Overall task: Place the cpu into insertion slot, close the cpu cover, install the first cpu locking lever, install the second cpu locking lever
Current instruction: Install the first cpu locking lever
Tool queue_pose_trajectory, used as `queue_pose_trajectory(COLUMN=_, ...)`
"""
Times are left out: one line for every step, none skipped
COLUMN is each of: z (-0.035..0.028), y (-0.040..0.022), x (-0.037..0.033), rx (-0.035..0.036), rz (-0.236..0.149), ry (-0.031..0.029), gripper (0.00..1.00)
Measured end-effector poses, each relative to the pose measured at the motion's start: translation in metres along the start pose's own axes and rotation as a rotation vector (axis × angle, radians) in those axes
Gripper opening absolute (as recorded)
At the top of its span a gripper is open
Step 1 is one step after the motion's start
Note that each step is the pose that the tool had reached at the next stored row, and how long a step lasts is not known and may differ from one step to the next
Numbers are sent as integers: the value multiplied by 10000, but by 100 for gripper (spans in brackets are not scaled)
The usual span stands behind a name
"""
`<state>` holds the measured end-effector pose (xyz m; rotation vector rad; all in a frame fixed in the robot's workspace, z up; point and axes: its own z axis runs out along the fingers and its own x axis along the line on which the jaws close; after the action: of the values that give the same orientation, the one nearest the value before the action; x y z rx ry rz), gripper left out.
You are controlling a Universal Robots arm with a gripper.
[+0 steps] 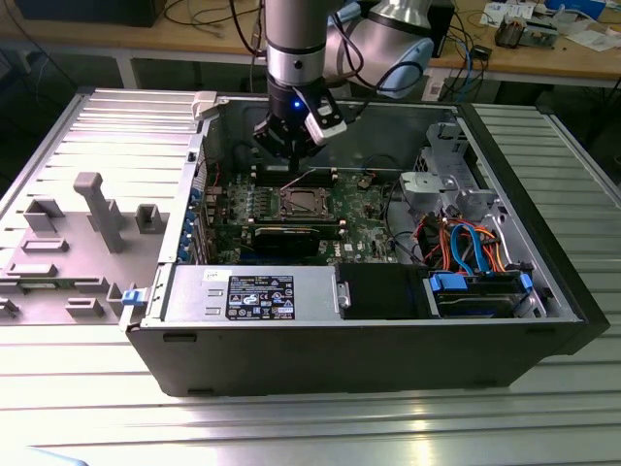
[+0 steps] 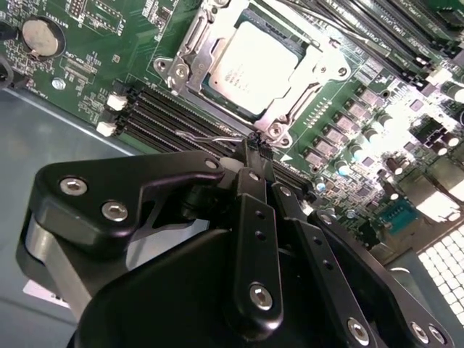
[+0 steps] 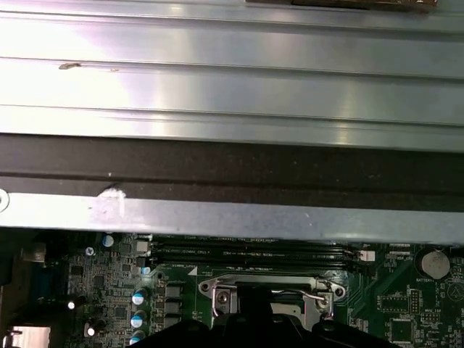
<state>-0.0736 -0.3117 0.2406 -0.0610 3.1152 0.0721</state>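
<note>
The cpu (image 2: 249, 64), a dull silver square, lies in the insertion slot (image 1: 303, 202) on the green board. The cpu cover (image 2: 299, 81) is down flat over it, framing its face. My gripper (image 2: 255, 147) hangs just beside the socket's corner, its black fingers (image 2: 253, 190) drawn together on nothing, with a thin wire locking lever (image 2: 206, 135) beside the tips. In the exterior view the gripper (image 1: 294, 167) stands above the socket's far edge. In the first wrist view the cover (image 3: 270, 281) and a bent wire lever (image 3: 320, 296) show past the dark fingers (image 3: 253, 313).
Black memory slots (image 2: 170, 114) run beside the socket, under the fingers. A coin battery (image 2: 41, 36) sits on the board. The case's metal wall (image 3: 232, 210) rises close behind. A black graphics card (image 1: 291, 236), power supply (image 1: 247, 294) and drive cage with cables (image 1: 471, 248) crowd the case.
</note>
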Motion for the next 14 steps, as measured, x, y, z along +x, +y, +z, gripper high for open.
queue_pose_trajectory(z=4, y=0, x=-5, rx=-7, rz=26, ry=-1, gripper=11)
queue_pose_trajectory(z=8, y=0, x=-11, rx=-13, rz=46, ry=-2, gripper=11)
queue_pose_trajectory(z=17, y=6, x=-19, rx=-22, rz=53, ry=-3, gripper=11)
queue_pose_trajectory(z=27, y=12, x=-24, rx=-30, rz=55, ry=-3, gripper=11)
queue_pose_trajectory(z=35, y=17, x=-30, rx=-30, rz=53, ry=0, gripper=11)
queue_pose_trajectory(z=49, y=24, x=-39, rx=-32, rz=53, ry=11, gripper=11)
queue_pose_trajectory(z=63, y=30, x=-50, rx=-31, rz=54, ry=22, gripper=11)
queue_pose_trajectory(z=84, y=46, x=-67, rx=-31, rz=56, ry=33, gripper=11)
queue_pose_trajectory(z=93, y=57, x=-75, rx=-33, rz=55, ry=33, gripper=11)
queue_pose_trajectory(z=98, y=63, x=-80, rx=-32, rz=55, ry=35, gripper=11)
queue_pose_trajectory(z=106, y=69, x=-89, rx=-33, rz=54, ry=38, gripper=11)
queue_pose_trajectory(z=116, y=69, x=-100, rx=-32, rz=55, ry=40, gripper=11)
queue_pose_trajectory(z=121, y=69, x=-108, rx=-32, rz=55, ry=41, gripper=11)
queue_pose_trajectory(z=125, y=68, x=-116, rx=-31, rz=55, ry=41, gripper=11)
